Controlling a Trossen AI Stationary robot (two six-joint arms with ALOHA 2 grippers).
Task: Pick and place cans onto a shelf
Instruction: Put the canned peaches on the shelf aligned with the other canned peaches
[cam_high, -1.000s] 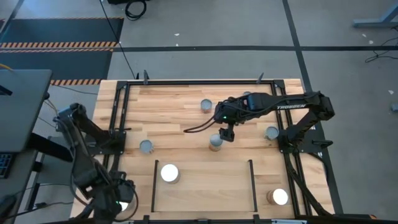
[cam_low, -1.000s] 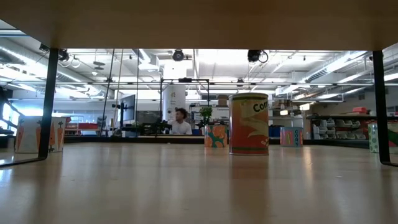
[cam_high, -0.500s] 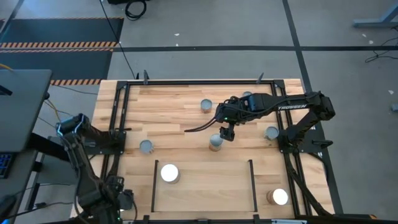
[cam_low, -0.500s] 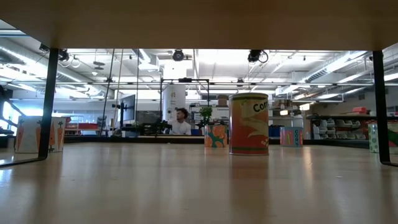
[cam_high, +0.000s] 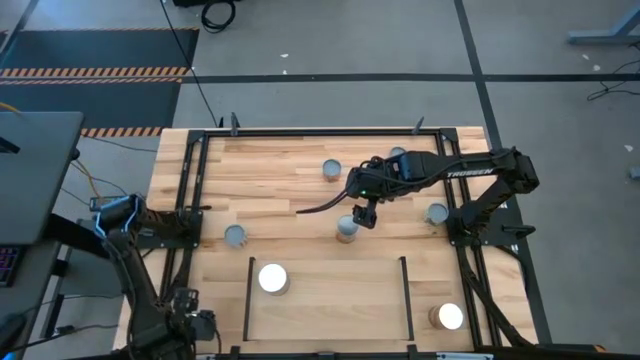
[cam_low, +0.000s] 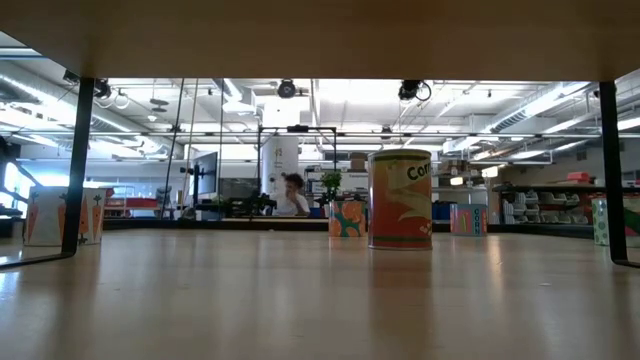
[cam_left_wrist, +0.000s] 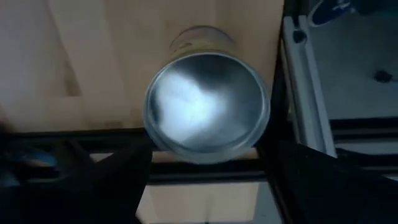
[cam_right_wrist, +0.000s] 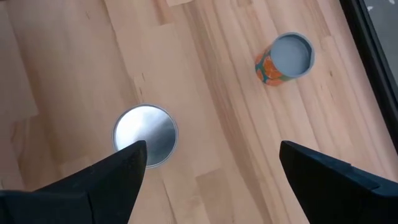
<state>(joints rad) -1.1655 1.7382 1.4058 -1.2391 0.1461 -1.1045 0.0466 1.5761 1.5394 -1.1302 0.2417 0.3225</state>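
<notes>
My left gripper (cam_high: 190, 325) hangs over the table's near left corner, open. In the left wrist view its fingers (cam_left_wrist: 127, 171) stand on either side of a can with a dull metallic top (cam_left_wrist: 205, 112). The can stands on the wood beside a black rail. I cannot tell whether the fingers touch it. My right gripper (cam_high: 362, 212) is open and empty above mid-table, just beyond a grey-topped can (cam_high: 346, 229), which also shows in the right wrist view (cam_right_wrist: 145, 134). The shelf (cam_high: 330, 300) lies at the near middle, with a white-topped can (cam_high: 272, 278) standing on its left part.
Grey-topped cans stand at the far middle (cam_high: 331, 169), on the right (cam_high: 437, 213) and on the left (cam_high: 235, 236). One more (cam_high: 397, 155) is half hidden by the right arm. A white-topped can (cam_high: 450, 316) stands right of the shelf. Black frame rails edge the table.
My left arm has folded toward the table's near edge. Its gripper has gone over the can at the near left corner, whose bright top showed beside it a second ago. My right gripper has kept almost still.
</notes>
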